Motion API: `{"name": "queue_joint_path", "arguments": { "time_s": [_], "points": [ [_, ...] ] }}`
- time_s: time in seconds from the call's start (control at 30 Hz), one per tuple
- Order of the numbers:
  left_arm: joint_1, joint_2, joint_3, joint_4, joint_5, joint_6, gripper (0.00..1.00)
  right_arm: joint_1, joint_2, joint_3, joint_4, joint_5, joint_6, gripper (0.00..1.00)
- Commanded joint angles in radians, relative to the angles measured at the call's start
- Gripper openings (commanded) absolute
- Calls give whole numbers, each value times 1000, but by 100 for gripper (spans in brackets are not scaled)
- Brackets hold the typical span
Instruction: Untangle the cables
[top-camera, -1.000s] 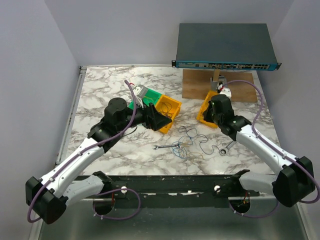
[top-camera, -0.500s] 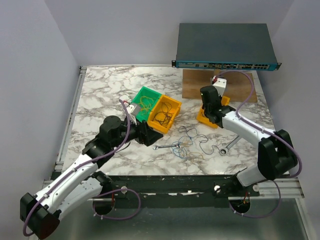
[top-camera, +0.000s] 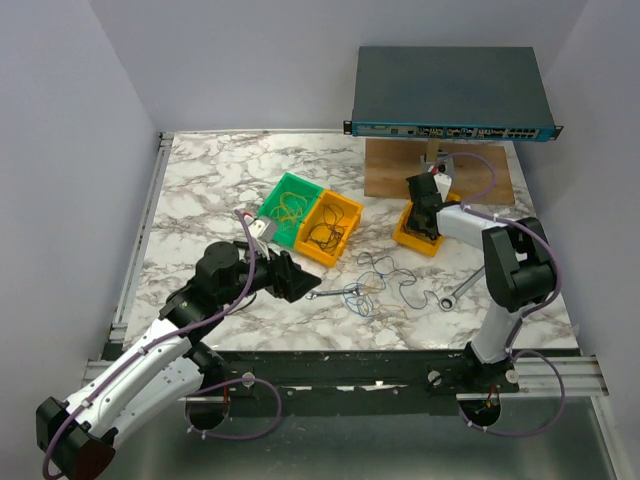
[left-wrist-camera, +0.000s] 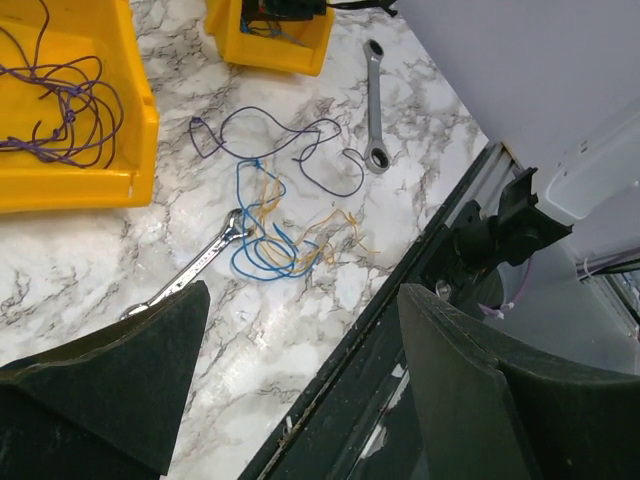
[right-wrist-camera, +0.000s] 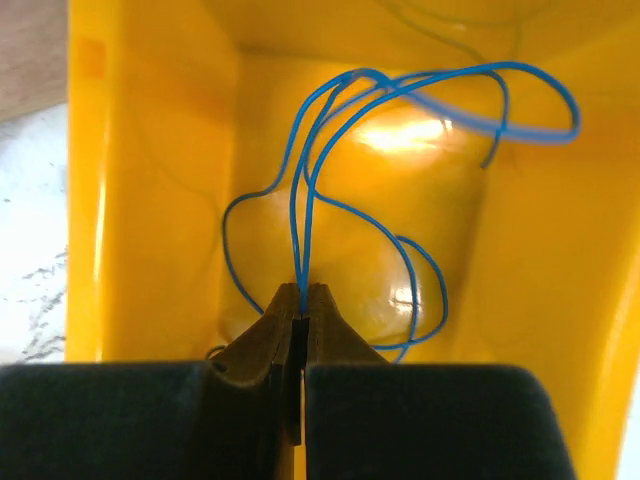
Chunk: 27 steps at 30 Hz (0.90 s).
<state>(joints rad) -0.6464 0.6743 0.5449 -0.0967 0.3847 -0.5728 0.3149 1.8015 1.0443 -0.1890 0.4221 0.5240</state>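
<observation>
A loose tangle of cables (top-camera: 378, 283) lies on the marble: a blue one (left-wrist-camera: 262, 252), a yellow-orange one (left-wrist-camera: 335, 222) and a dark purple one (left-wrist-camera: 300, 135). My left gripper (top-camera: 296, 279) hovers open just left of the tangle; in the left wrist view its fingers (left-wrist-camera: 302, 300) hold nothing. My right gripper (top-camera: 421, 216) reaches into the right yellow bin (top-camera: 404, 236). In the right wrist view that gripper (right-wrist-camera: 301, 292) is shut on a looping blue cable (right-wrist-camera: 398, 85) inside the bin.
A green bin (top-camera: 277, 190) holds yellow wires, and a yellow bin (top-camera: 352, 207) beside it holds dark wires. Two silver wrenches lie by the tangle, one on its left (top-camera: 332, 293) and one on its right (top-camera: 456, 293). A network switch (top-camera: 450, 95) sits on a wooden block (top-camera: 390, 170).
My left arm has drawn back from the bins toward the near edge, still open. The right arm has folded in while its gripper has come down into the right yellow bin.
</observation>
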Motion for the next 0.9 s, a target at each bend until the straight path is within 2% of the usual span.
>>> {"name": "queue_joint_path", "arguments": {
  "time_s": [0.0, 0.03, 0.13, 0.2, 0.4, 0.43, 0.5, 0.57, 0.8, 0.87],
  "points": [
    [-7, -12, 21, -90, -46, 21, 79, -19, 59, 61, -65, -114, 30, 2],
    [-9, -11, 21, -94, -43, 20, 79, -19, 54, 73, -80, -112, 30, 6],
    [-14, 1, 24, -113, -50, 20, 80, -19, -13, 57, -84, -119, 18, 35],
    [-21, 28, 37, -147, -83, 27, 82, -19, -70, 43, -92, -130, 6, 44],
    [-70, 186, 97, -160, -98, 38, 85, -19, -218, 29, -159, -160, -33, 59],
    [-81, 208, 102, -145, -99, 32, 85, -19, -247, 19, -167, -167, -41, 64],
    [-107, 258, 112, -106, -104, 21, 85, -19, -313, -9, -173, -187, -54, 80],
    [-129, 314, 129, -75, -113, 22, 85, -19, -383, -45, -173, -240, -75, 88],
    [-185, 523, 185, 29, -121, 54, 80, -14, -608, -210, -227, -491, -73, 89],
    [-187, 551, 179, 66, -131, 70, 77, -13, -654, -264, -241, -540, -53, 92]
  ]
}}
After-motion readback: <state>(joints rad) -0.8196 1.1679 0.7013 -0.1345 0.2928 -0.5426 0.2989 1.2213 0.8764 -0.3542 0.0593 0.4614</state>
